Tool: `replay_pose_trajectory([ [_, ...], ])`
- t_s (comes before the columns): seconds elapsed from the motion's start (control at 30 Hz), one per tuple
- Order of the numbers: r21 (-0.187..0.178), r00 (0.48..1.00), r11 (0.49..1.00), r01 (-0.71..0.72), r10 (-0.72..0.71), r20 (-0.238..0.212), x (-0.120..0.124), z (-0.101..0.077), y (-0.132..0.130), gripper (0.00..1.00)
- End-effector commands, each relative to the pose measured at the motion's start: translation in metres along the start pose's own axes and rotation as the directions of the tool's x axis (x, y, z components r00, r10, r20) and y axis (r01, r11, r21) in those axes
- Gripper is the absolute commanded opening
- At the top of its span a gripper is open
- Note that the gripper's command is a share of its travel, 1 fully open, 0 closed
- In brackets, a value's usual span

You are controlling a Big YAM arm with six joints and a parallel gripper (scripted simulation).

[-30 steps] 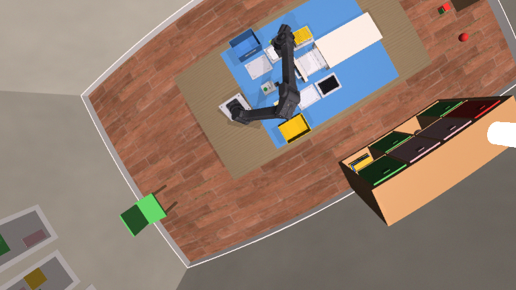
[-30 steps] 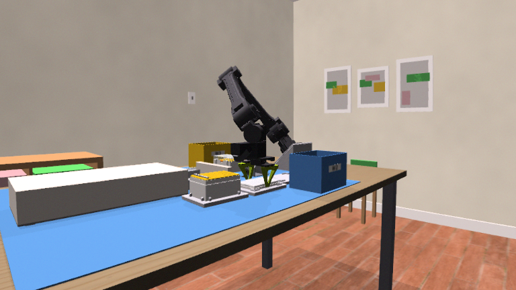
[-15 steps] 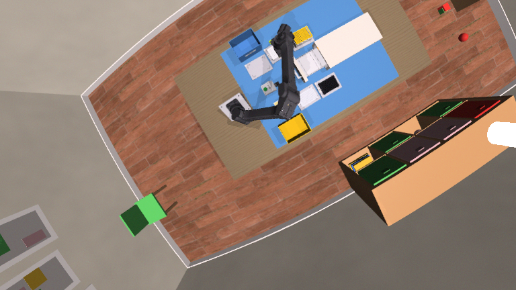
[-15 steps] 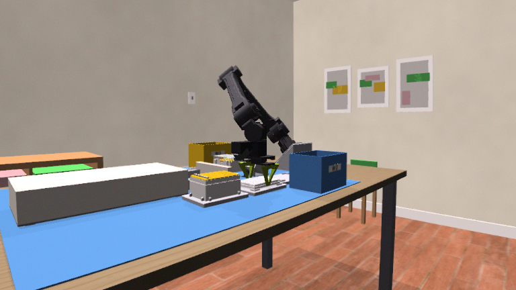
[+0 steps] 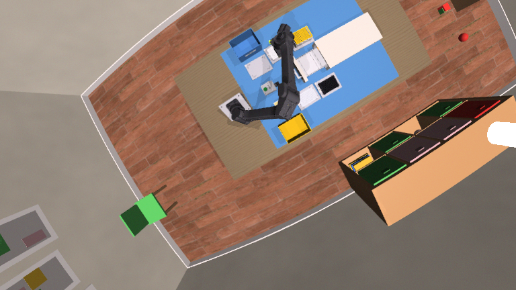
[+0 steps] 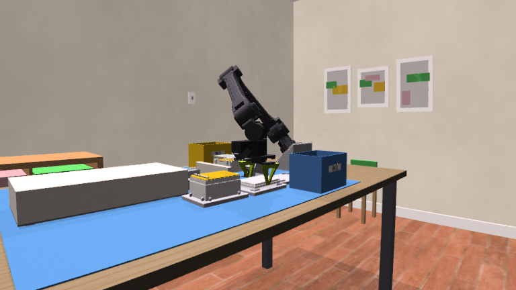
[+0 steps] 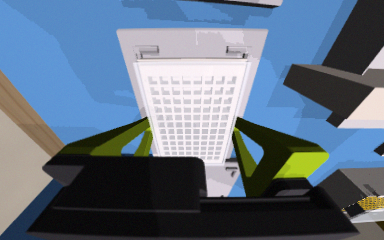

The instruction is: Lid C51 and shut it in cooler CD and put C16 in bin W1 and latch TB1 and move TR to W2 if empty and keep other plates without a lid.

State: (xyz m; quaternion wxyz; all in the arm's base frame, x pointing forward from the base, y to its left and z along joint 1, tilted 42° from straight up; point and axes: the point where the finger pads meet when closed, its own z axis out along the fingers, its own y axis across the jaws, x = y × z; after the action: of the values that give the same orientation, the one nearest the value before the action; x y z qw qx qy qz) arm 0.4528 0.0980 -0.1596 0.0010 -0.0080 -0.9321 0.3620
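Lime-green plastic fingers fill the wrist view, one on each long side of a white, flat, rectangular piece (image 7: 192, 107) with a fine square grid across its top. The pincer (image 7: 192, 145) is pressed onto this piece from both sides, and its fingers stand wide because the piece is wide. The piece lies in a pale grey nest (image 7: 192, 37) with two small clips at its far end. We cannot tell from the grid alone whether it is a lid or a plate.

Only the exterior view shows height. There the piece sits low on its nest, between a deep blue bin (image 6: 317, 170) and a grey rack topped with yellow tips (image 6: 215, 184). A long, plain white cooler (image 6: 99, 188) stands on the blue mat (image 6: 113, 233) that covers the wooden surface (image 6: 373, 174).

Only the top view gives the layout. The black assay plate (image 5: 328, 84) and a white gridded plate (image 5: 308, 97) sit side by side in their nests, well apart from the pincer. The cooler's drawer (image 5: 312, 62) is pulled out. The yellow waste bin (image 5: 293, 127) stands near the mat's edge by the arm's elbow, and the green key (image 5: 265, 88) is on its small grey block. Another flat white square (image 5: 259, 66) lies beside the blue bin.
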Motion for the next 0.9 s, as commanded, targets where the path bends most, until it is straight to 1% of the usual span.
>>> replay_pose_trajectory([
  [0.0, -0.017, 0.999, 1.0, -0.016, 0.017, 0.031, -0.014, -0.016, 0.003, 0.0],
  [0.07, -0.017, 0.999, 1.0, -0.016, 0.017, 0.031, -0.014, -0.016, 0.003, 0.0],
  [0.1, -0.032, 0.998, 0.999, -0.031, 0.033, 0.058, -0.024, -0.036, 0.005, 0.0],
  [0.13, -0.033, 0.998, 0.999, -0.03, 0.032, 0.062, -0.024, -0.039, 0.006, 0.0],
  [0.23, -0.034, 0.998, 0.999, -0.03, 0.032, 0.062, -0.024, -0.043, 0.006, 0.0],
  [0.33, -0.028, 0.998, 0.999, -0.041, 0.043, 0.04, -0.024, -0.035, 0.0, 0.0],
  [0.37, -0.028, 0.998, 0.999, -0.038, 0.039, 0.043, -0.024, -0.038, 0.002, 0.0],
  [0.43, -0.035, 0.998, 0.999, -0.029, 0.031, 0.061, -0.023, -0.051, 0.006, 0.0],
  [0.5, -0.035, 0.998, 0.999, -0.03, 0.032, 0.063, -0.024, -0.054, 0.006, 0.0],
  [0.6, -0.033, 0.998, 0.999, -0.027, 0.029, 0.059, -0.022, -0.054, 0.007, 0.0],
  [0.63, -0.017, 0.999, 0.999, -0.04, 0.04, 0.015, -0.021, -0.031, -0.001, 0.0],
  [0.7, -0.025, 0.998, 0.999, -0.049, 0.049, 0.025, -0.025, -0.04, -0.004, 0.0],
  [0.77, -0.034, 0.998, 0.999, -0.032, 0.033, 0.056, -0.023, -0.06, 0.005, 0.0],
  [0.8, -0.037, 0.998, 0.999, -0.03, 0.032, 0.062, -0.023, -0.064, 0.006, 0.0],
  [0.87, -0.036, 0.998, 0.999, -0.03, 0.032, 0.063, -0.023, -0.067, 0.006, 0.0],
])
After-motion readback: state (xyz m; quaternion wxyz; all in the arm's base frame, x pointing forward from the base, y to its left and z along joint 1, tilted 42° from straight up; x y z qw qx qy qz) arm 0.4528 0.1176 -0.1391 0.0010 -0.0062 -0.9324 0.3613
